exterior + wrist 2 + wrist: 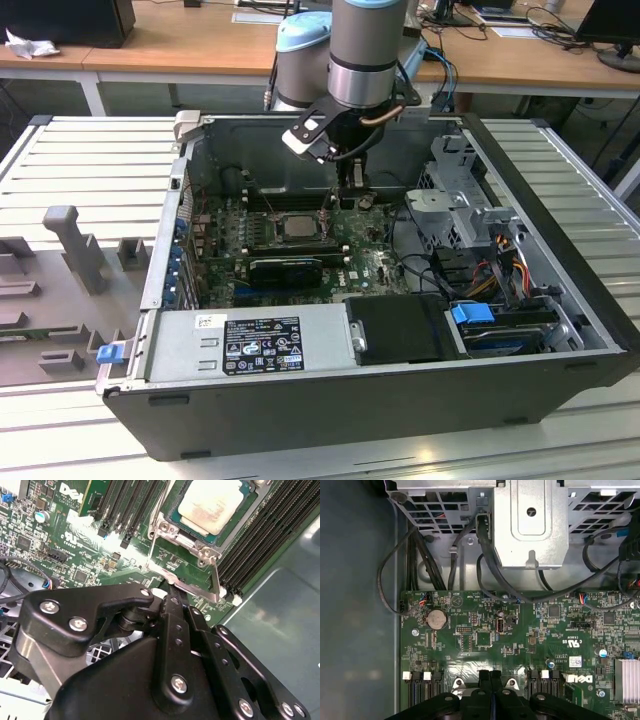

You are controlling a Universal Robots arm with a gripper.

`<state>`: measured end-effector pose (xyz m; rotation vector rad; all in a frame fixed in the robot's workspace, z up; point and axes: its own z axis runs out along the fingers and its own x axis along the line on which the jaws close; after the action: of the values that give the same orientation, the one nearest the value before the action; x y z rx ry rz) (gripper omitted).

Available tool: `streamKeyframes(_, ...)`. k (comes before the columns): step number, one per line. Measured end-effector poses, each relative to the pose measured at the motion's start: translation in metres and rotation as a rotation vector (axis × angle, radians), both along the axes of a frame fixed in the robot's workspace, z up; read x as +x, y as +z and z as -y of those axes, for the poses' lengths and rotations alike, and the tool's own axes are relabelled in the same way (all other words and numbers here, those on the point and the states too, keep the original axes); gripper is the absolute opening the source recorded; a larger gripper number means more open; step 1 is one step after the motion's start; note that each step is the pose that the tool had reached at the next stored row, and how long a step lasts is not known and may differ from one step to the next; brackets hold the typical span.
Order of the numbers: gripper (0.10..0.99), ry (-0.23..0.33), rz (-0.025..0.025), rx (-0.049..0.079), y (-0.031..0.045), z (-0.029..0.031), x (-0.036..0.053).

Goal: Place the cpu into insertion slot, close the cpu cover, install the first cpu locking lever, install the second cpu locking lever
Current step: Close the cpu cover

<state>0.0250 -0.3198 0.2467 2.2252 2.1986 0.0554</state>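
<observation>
— Gripper (347, 188) first, please: how is it being shown in the exterior view?

— It is being held low inside the computer case (300, 400), just above the board. The cpu (298, 226) is being seen near it, toward the exterior view's left. It is lying flat in the insertion slot (268, 230).

— And in the second wrist view?

— The fingertips (175, 605) are being pressed together, and nothing is being seen between them. The cpu cover (192, 541) is, it seems, standing raised on its hinge beside the cpu (212, 502), whose silver top is being shown uncovered. The cover is standing almost upright from the board, between the fingertips and the cpu. It is close beside the fingertips, but whether it is being touched cannot be told.

— And in the first wrist view?

— The two fingers (485, 680) are being shown closed side by side over the motherboard (520, 640), and the drive cage (530, 520) is being seen beyond the board's edge. As a judgement, the raised cpu cover is the task part nearest to the closed fingers, on the socket's side of them.
</observation>
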Motion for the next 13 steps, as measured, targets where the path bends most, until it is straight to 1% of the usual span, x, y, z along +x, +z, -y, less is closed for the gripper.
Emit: streamKeyframes(13, 0.106, 0.000, 0.0000, 0.000, 0.0000, 0.0000, -0.0071)
